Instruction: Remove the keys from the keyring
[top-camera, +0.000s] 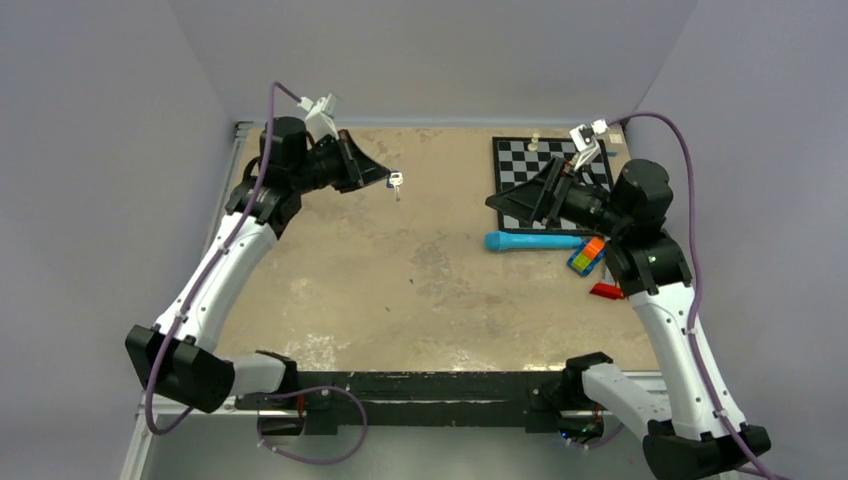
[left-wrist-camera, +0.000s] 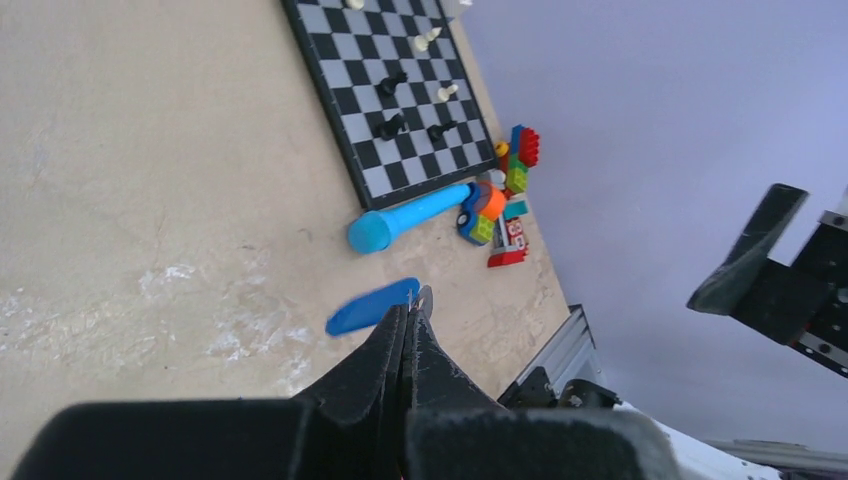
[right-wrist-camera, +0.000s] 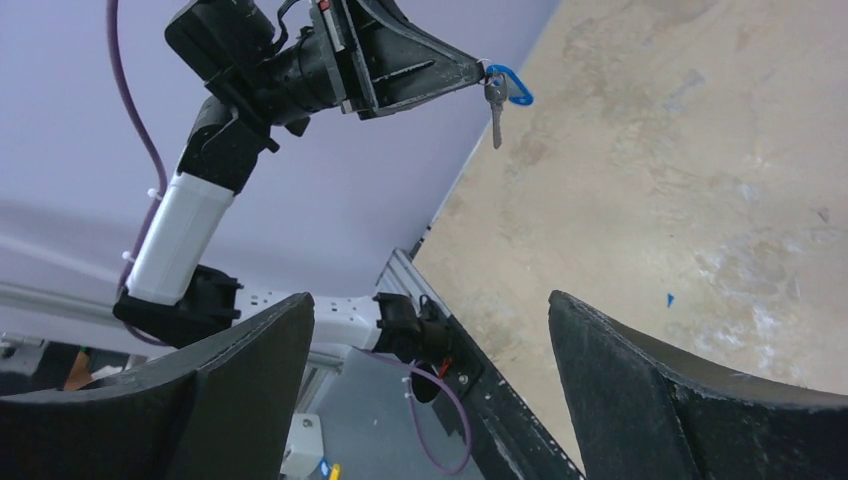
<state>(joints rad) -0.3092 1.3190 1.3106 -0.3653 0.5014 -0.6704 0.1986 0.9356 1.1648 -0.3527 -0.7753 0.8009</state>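
Grey keys (right-wrist-camera: 494, 108) dangle off blue oval tag (right-wrist-camera: 517, 86) — tag pinched tight in left gripper (right-wrist-camera: 478, 72), aloft. Right gripper (right-wrist-camera: 428, 298) — fingers wide apart, holding nothing.

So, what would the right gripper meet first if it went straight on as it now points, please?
Probably the keys, hanging from the shut left gripper; only table lies between, though depth is unclear.
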